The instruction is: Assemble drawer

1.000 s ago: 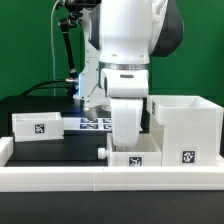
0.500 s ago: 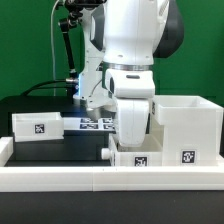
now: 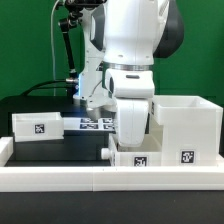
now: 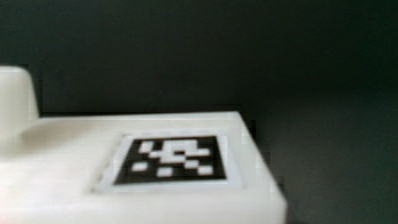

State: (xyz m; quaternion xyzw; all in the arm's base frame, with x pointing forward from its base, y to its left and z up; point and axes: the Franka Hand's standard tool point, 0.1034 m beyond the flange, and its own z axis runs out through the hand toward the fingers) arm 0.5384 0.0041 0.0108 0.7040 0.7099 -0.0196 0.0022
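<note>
The tall open-faced housing [image 3: 185, 122] stands at the exterior view's right, with a tag low on its front. One shallow tray [image 3: 137, 158] sits right against its left side at the front rail. My gripper [image 3: 131, 141] reaches down onto this tray, and the hand hides its fingertips. The wrist view shows only a blurred white tray surface [image 4: 71, 180] with its square tag [image 4: 173, 158] very close, and no fingers. The second tray [image 3: 38, 126] lies apart at the exterior view's left.
The marker board [image 3: 93, 123] lies flat behind the trays. A low white rail [image 3: 90, 176] borders the table's front edge. A small white piece [image 3: 104, 152] sits just left of the front tray. A black stand rises at the back left.
My hand has held still. The left tray and housing have not moved.
</note>
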